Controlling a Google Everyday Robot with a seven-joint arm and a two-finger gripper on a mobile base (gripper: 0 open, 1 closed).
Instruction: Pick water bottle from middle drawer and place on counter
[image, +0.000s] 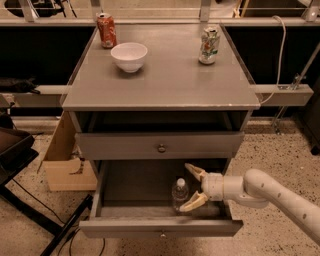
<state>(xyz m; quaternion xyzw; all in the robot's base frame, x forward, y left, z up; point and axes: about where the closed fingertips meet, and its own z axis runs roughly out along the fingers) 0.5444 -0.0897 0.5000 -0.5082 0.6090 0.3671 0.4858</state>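
The water bottle is standing upright, cap up, long axis vertical, on the floor of the pulled-out middle drawer, toward its right front. The tool sits just right of it with its fingers spread wide, gripping nothing. The lower finger is right by the bottle's base, can't tell if it touches. The table has a soda can near each back corner.

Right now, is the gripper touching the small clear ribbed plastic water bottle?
Cannot tell. Camera view: gripper, jaws open, right beside the clear water bottle; neither contact nor gap shows plainly.
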